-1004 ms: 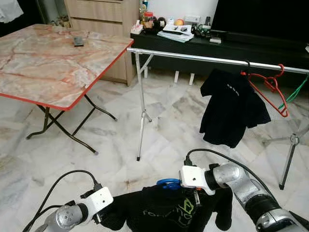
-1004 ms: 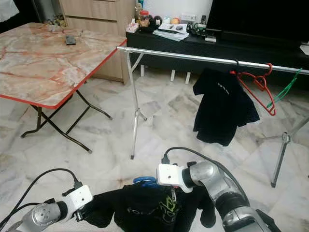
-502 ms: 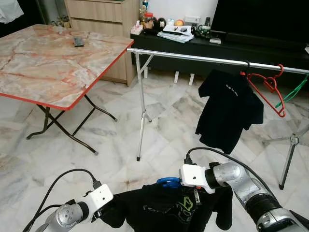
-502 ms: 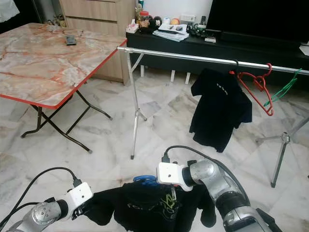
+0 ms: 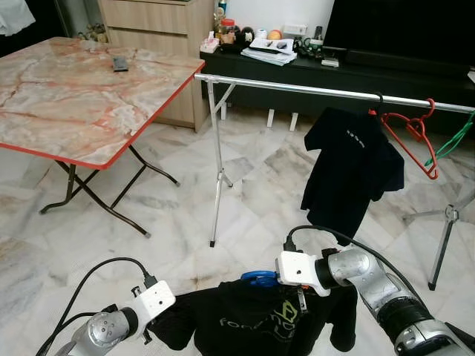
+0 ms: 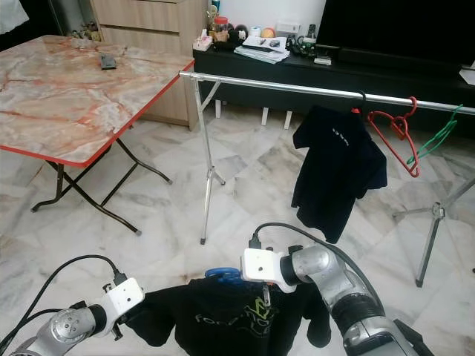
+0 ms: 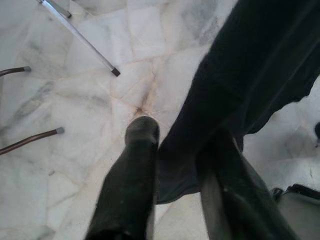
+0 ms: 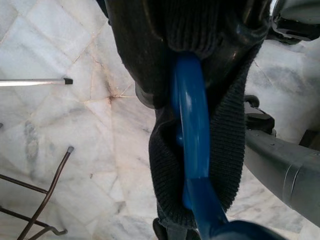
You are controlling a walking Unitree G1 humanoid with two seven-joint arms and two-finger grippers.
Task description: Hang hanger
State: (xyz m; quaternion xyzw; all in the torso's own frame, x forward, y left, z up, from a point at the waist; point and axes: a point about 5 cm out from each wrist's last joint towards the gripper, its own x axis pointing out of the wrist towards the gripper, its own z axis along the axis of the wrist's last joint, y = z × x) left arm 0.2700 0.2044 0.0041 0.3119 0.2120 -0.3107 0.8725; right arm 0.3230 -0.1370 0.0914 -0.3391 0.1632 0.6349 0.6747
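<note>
While the rail (image 5: pixel 312 90) stands well ahead, the blue hanger (image 5: pixel 259 279) with a black shirt (image 5: pixel 256 322) hangs low between both arms. Right tool (image 8: pixel 187 75) is clamped at the collar around the hanger neck. Left tool (image 7: pixel 175 165) is open at a sleeve edge. Shirt is soft and will swing; hanger is stiff and light, best carried by its neck below the hook.

No text can be read w/ certainty. A pale green logo and lettering are printed on the black shirt (image 5: pixel 260 322) at bottom centre, too blurred to spell out. Small white print is seen on the hung black T-shirt (image 5: pixel 349 167), upper right, illegible.
</note>
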